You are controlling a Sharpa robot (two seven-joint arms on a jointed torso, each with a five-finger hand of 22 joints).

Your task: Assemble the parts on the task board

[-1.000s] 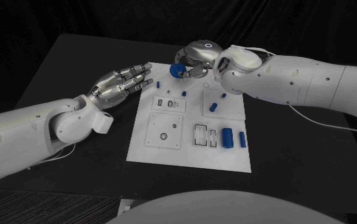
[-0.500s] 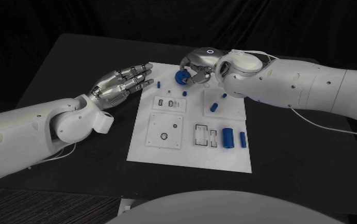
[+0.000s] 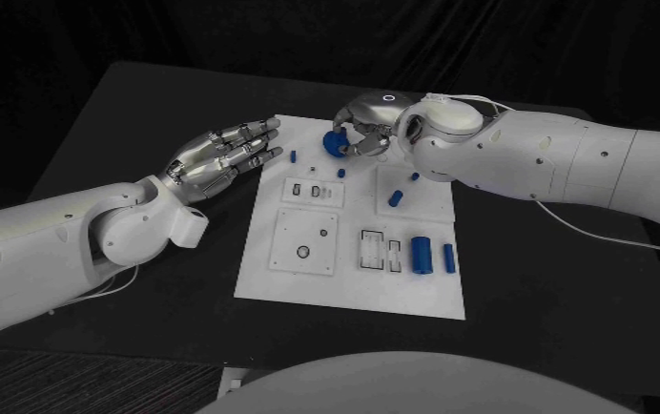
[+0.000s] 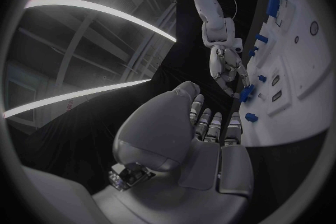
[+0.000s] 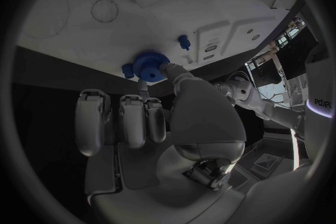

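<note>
right robot hand [image 3: 360,128] pinches a blue gear [image 3: 335,140] over the far edge of the task board [image 3: 351,285]; in the right wrist view the gear [image 5: 148,63] sits at the fingertips, just beside a small blue peg [image 5: 184,41] standing in the board. left robot hand [image 3: 220,155] is released, fingers spread, holding nothing, just off the board's far left corner above the desk [image 3: 137,109].

risks, as we judge them: the pinch looks shallow, so the gear could slip or tilt as it goes down; it might also knock the nearby peg.

no containers here; the board's recesses near its middle hold small parts, and two blue cylinders [image 3: 422,255] lie toward its near right corner.
</note>
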